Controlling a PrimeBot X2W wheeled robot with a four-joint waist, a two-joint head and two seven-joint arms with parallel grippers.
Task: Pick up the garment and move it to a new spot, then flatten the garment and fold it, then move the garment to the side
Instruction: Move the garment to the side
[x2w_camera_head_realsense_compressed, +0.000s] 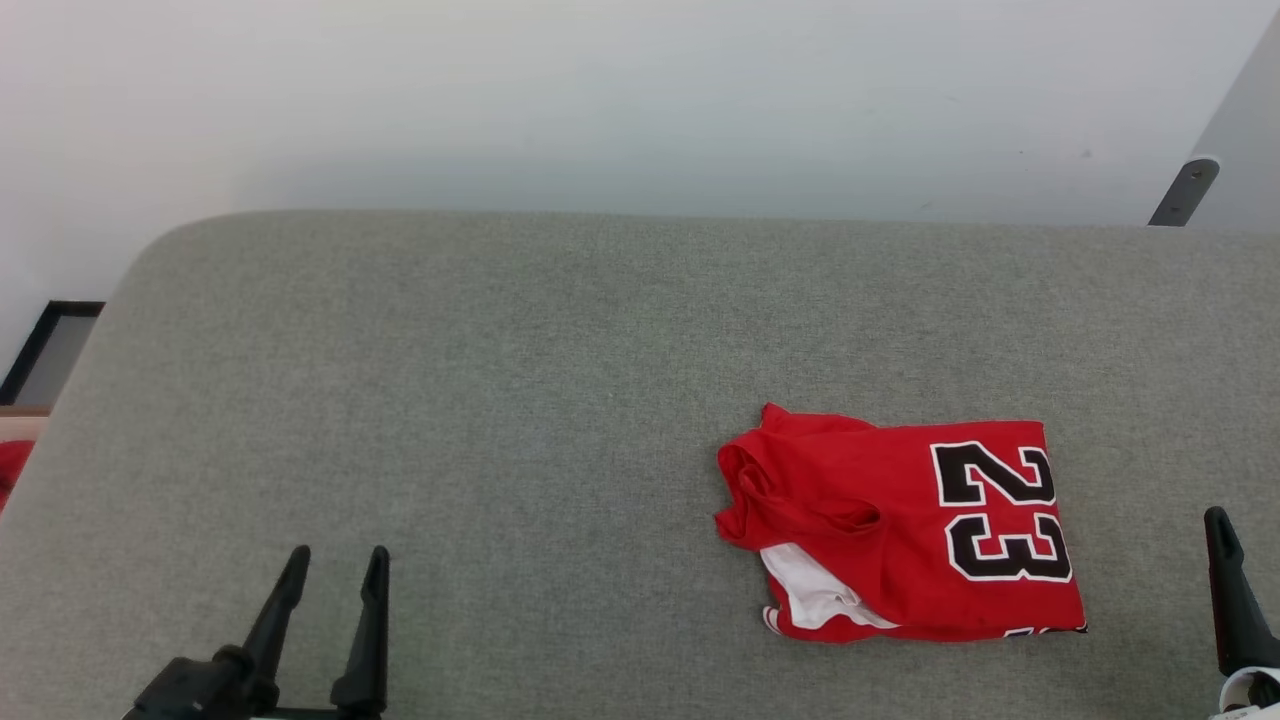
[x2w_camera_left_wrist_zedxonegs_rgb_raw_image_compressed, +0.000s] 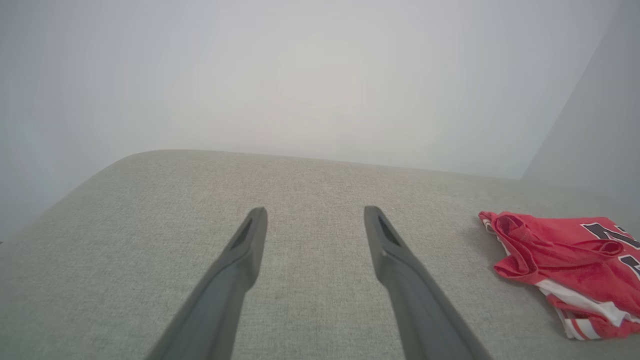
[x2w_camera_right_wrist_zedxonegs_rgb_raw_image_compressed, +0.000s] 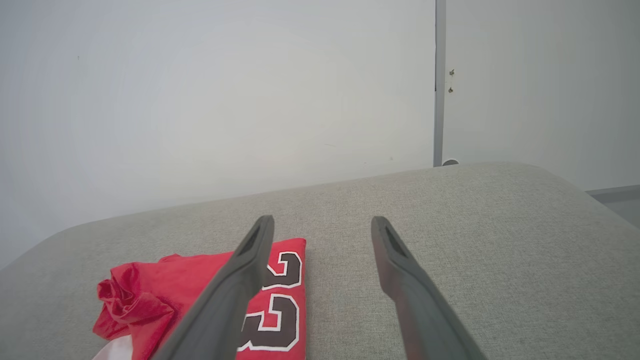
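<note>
The red garment (x2w_camera_head_realsense_compressed: 900, 525) lies folded into a compact rectangle on the grey padded surface (x2w_camera_head_realsense_compressed: 500, 400), right of centre, its black 23 facing up and a white sleeve poking out at its near left corner. In the left wrist view the garment (x2w_camera_left_wrist_zedxonegs_rgb_raw_image_compressed: 560, 265) sits far to the right. My left gripper (x2w_camera_head_realsense_compressed: 335, 565) rests open at the lower left, well clear of the cloth, nothing between its fingers (x2w_camera_left_wrist_zedxonegs_rgb_raw_image_compressed: 247, 240). My right gripper (x2w_camera_right_wrist_zedxonegs_rgb_raw_image_compressed: 322, 227) is open just right of the garment (x2w_camera_right_wrist_zedxonegs_rgb_raw_image_compressed: 200, 295), with one finger (x2w_camera_head_realsense_compressed: 1225, 570) at the head view's right edge.
The grey padded surface ends at a rounded far edge against a pale wall (x2w_camera_head_realsense_compressed: 640, 100). A grey metal bracket (x2w_camera_head_realsense_compressed: 1185, 190) stands at the far right. A dark-framed object (x2w_camera_head_realsense_compressed: 45, 345) and something red (x2w_camera_head_realsense_compressed: 12, 465) lie beyond the left edge.
</note>
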